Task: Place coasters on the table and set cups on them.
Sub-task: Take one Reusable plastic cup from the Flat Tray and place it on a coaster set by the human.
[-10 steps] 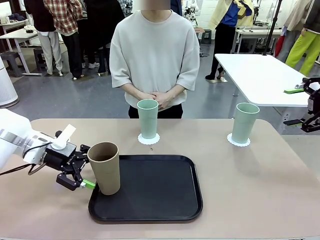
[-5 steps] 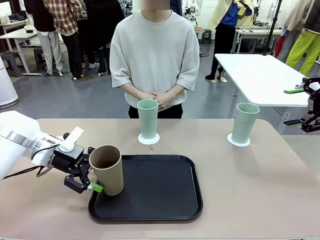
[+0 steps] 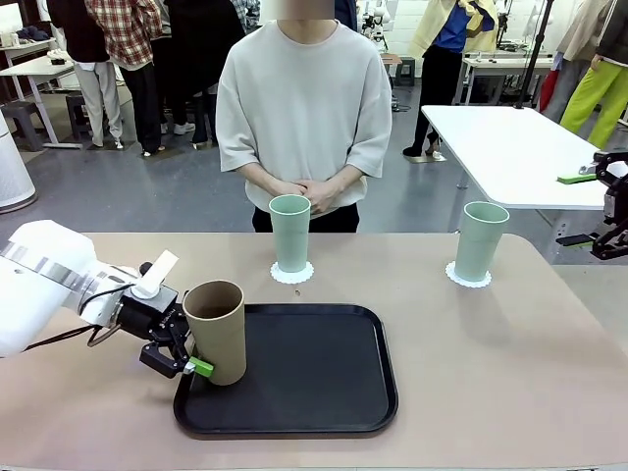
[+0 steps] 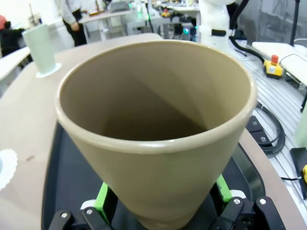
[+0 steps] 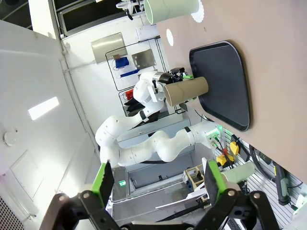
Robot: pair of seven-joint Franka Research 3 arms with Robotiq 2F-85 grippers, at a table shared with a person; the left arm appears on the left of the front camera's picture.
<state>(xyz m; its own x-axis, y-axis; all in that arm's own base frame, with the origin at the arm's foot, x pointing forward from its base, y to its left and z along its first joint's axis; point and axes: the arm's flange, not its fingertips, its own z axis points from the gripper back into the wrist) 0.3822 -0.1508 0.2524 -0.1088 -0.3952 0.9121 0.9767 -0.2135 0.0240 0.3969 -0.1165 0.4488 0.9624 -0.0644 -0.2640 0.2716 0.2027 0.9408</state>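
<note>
A tan-brown cup (image 3: 218,331) stands at the left end of the black tray (image 3: 314,392), leaning slightly. My left gripper (image 3: 192,359) is closing on its lower part; in the left wrist view the green pads (image 4: 102,201) are on both sides of the cup (image 4: 158,143) near its base. Two mint green cups stand on white lacy coasters on the table (image 3: 510,353): one (image 3: 290,233) on a coaster (image 3: 291,274) at the far middle, one (image 3: 482,240) on a coaster (image 3: 469,277) at the far right. My right gripper (image 5: 158,187) is open and holds nothing, up at the table's right edge (image 3: 615,221).
A person stands at the far side with hands (image 3: 306,191) clasped, just behind the middle cup. A white-topped table (image 3: 510,147) stands behind on the right. Bare tabletop lies to the left of the tray and between tray and right cup.
My left gripper slid right along the tray's left end and began closing on the tan cup, which shifted a little to the right. The right arm and the mint cups stayed put.
</note>
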